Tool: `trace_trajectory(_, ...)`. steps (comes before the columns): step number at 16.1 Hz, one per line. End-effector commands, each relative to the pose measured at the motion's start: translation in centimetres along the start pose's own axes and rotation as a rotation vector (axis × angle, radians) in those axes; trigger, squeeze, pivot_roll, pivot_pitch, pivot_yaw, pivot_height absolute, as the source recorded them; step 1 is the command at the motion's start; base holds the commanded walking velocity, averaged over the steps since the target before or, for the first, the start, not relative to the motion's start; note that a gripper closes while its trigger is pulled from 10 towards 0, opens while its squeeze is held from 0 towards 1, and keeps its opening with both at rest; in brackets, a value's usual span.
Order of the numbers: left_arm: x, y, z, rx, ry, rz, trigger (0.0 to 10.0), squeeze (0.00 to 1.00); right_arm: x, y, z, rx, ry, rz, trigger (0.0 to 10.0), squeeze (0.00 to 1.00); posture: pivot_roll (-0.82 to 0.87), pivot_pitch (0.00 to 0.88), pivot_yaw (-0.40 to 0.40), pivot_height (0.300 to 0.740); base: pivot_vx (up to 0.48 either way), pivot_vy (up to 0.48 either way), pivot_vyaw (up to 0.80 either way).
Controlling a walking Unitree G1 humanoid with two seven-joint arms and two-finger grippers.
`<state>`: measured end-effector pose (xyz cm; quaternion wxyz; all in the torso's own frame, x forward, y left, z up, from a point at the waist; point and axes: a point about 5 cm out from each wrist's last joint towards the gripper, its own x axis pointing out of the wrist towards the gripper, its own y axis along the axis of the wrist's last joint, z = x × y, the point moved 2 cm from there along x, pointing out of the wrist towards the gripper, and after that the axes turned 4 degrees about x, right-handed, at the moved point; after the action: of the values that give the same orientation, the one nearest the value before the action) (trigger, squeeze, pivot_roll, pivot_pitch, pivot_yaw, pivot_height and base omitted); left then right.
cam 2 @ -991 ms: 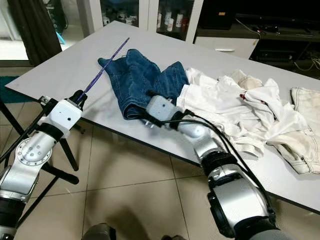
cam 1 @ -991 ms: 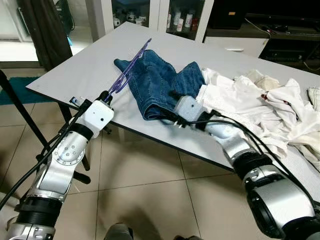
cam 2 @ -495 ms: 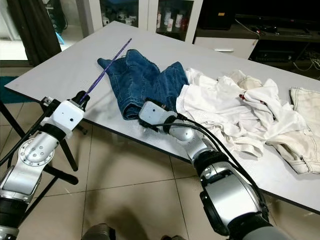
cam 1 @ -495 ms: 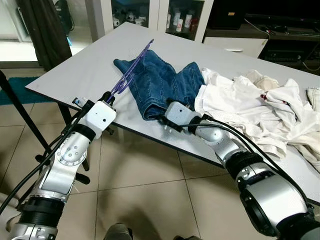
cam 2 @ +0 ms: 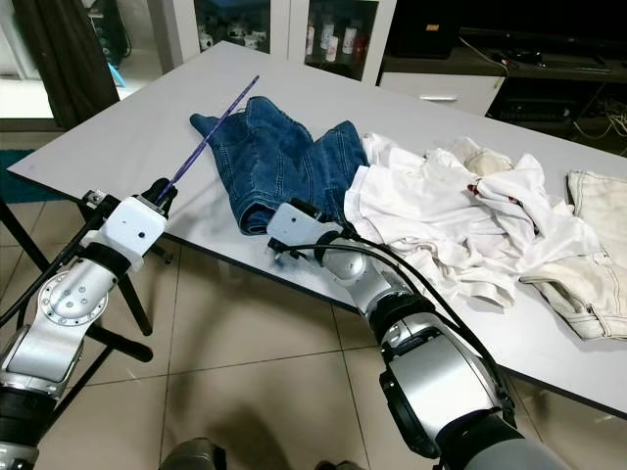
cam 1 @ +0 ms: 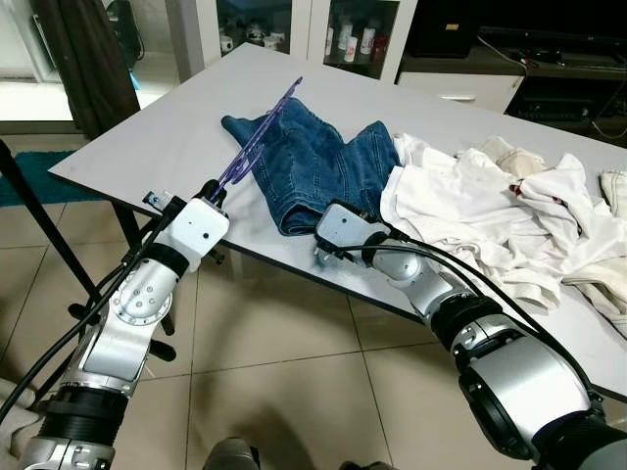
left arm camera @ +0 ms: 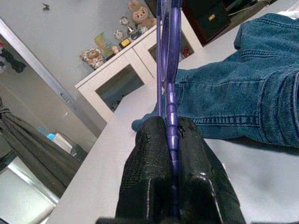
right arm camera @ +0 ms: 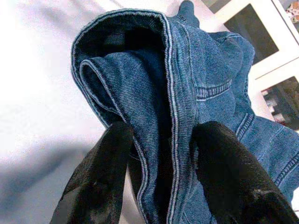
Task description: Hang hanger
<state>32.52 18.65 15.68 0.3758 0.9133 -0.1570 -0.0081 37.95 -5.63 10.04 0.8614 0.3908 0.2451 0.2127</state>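
A home living room: tiled floor (cam 1: 294, 372), glass-door cabinet (cam 1: 313, 29) of trinkets at top, laundry (cam 1: 490, 206) strewn across a table (cam 1: 147, 137).

A translucent purple hanger (cam 1: 257, 147) is showing against a pale grey table (cam 1: 147, 137). The jeans (cam 1: 313, 162) are showing mid-blue denim with lighter stitched seams and a darker blue inside the fold. To their right, a heap of white clothes (cam 1: 490, 211) is lying, with a small red mark on one piece. The left gripper (left arm camera: 170, 140) is showing black fingers, as is the right gripper (right arm camera: 159, 154), on silver and white arms. The floor (cam 1: 284, 362) is showing beige tiles with darker grout lines, and a teal rug (cam 1: 39, 176) is lying at far left.
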Motion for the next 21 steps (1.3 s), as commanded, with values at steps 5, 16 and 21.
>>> trace_trajectory(5,-0.1,0.6,0.2,0.011,-0.007,0.027,10.0,0.00,0.0,1.0,2.0,0.114,-0.068,0.057,0.0,0.00,0.28,0.023,-0.104,0.740,0.000,0.000,0.00)
trace_trajectory(16,0.2,0.9,-0.2,0.019,-0.013,0.043,10.0,0.00,-1.5,2.9,7.4,0.319,-0.264,0.242,0.0,0.00,0.27,0.013,-0.092,0.740,0.000,0.000,0.00)
trace_trajectory(21,0.4,1.0,-0.1,0.014,-0.015,0.050,10.0,0.00,-1.8,2.0,7.0,0.232,-0.210,0.197,9.3,0.00,0.26,0.012,-0.091,0.740,0.000,0.000,0.00)
